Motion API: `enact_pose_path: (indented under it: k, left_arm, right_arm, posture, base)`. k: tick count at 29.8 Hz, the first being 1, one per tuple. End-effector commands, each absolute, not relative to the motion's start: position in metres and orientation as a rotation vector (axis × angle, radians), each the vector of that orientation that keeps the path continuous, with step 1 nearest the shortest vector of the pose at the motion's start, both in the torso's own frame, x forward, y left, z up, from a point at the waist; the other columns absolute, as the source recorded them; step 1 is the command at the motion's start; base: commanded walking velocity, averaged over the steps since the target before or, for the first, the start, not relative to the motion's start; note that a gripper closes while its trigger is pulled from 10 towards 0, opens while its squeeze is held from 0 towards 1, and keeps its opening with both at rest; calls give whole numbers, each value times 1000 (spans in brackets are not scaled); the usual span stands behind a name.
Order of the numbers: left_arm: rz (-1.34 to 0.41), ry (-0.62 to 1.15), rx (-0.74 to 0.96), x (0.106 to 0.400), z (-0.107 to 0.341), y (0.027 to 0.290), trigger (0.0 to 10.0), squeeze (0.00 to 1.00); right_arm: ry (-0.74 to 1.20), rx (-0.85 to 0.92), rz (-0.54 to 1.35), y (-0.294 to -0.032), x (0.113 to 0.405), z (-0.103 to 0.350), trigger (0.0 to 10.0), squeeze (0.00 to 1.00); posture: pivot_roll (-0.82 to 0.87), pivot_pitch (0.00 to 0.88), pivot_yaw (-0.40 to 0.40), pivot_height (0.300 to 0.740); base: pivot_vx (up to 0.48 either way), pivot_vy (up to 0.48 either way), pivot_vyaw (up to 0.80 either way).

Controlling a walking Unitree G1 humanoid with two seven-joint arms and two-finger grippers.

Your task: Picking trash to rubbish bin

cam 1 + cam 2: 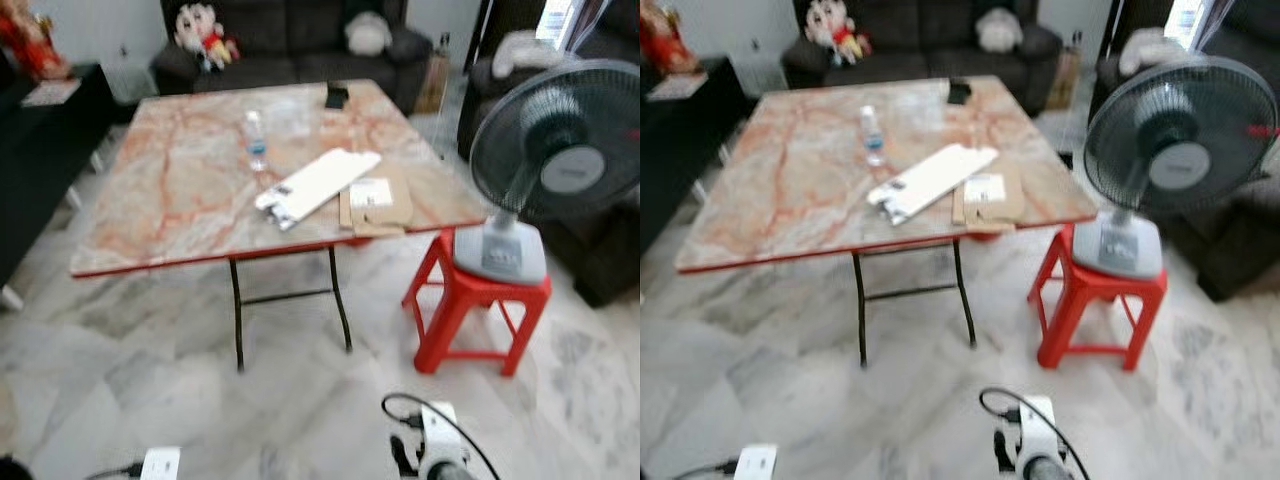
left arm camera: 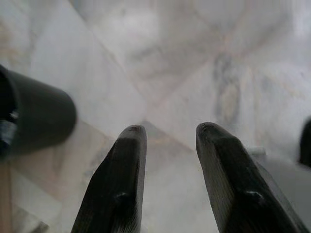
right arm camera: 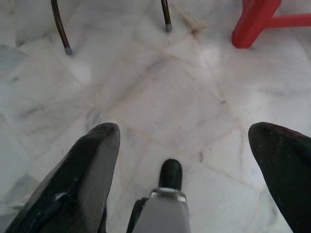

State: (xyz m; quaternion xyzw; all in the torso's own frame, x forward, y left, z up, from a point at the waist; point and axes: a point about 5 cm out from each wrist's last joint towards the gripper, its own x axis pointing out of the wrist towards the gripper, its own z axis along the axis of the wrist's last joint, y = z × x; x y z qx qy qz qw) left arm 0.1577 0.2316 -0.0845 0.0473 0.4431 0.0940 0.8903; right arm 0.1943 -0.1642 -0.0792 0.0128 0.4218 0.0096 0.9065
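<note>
Nearest the head camera, the right gripper [image 3: 184, 160] hangs low over the marble floor [image 1: 300, 400], its two black fingers spread wide with nothing between them. The left gripper [image 2: 167, 165] also points down at the bare tiles, fingers parted by a narrower gap, holding nothing.

Ahead stands a folding table [image 1: 180, 190] with a marbled pink top. On it lie the likely pieces of trash: a clear plastic bottle [image 1: 256, 140] upright near the middle, a long white package [image 1: 318, 186] near the front edge, and a flat brown cardboard piece [image 1: 378, 200] just beside it, jutting over the table's edge. A small dark object [image 1: 337, 96] sits at the far edge. A dark rubbish bin can be made out at the left of the left wrist view.

A fan [image 1: 555, 150] stands on a red stool [image 1: 470, 310] close to the table's right corner. The risk, as I judge it, is the approach: swinging wide could knock the stool and topple the fan, and a careless reach may tip the bottle or push the overhanging cardboard off
</note>
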Motion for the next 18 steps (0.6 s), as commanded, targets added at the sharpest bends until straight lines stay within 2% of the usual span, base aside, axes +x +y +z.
enact_pose_path:
  k: [1, 5, 7, 10, 11, 12, 15, 18]
  left_arm:
    - [234, 867, 114, 161, -79, 240, 10000, 0]
    - [285, 678, 126, 175, -63, 249, 10000, 0]
    - [279, 600, 150, 180, -55, 250, 10000, 0]
    - [243, 391, 227, 196, -29, 248, 10000, 0]
    - [243, 391, 227, 196, -29, 248, 10000, 0]
    - [229, 239, 271, 210, -3, 246, 10000, 0]
    - [195, 1, 313, 239, 49, 238, 10000, 0]
    - [137, -160, 321, 261, 89, 223, 10000, 0]
  right_arm:
    - [802, 21, 40, -162, 211, -69, 10000, 0]
    - [722, -1, 68, -163, 225, -59, 10000, 0]
    - [684, -10, 75, -164, 231, -54, 10000, 0]
    - [572, -20, 96, -167, 248, -39, 10000, 0]
    - [572, -20, 96, -167, 248, -39, 10000, 0]
    - [499, -24, 114, -167, 259, -28, 10000, 0]
    - [382, -22, 137, -165, 278, -8, 10000, 0]
    - [290, -15, 158, -159, 293, 9, 10000, 0]
  posture:
    - [65, 0, 44, 740]
    - [80, 4, 32, 740]
    - [84, 6, 29, 740]
    - [80, 10, 26, 740]
    - [80, 10, 26, 740]
    - [80, 13, 24, 740]
    - [80, 13, 24, 740]
    - [82, 8, 21, 740]
  base:
    - [0, 0, 0]
    - [0, 0, 0]
    - [0, 0, 0]
    - [0, 0, 0]
    - [0, 0, 0]
    - [0, 0, 0]
    - [0, 0, 0]
    - [0, 0, 0]
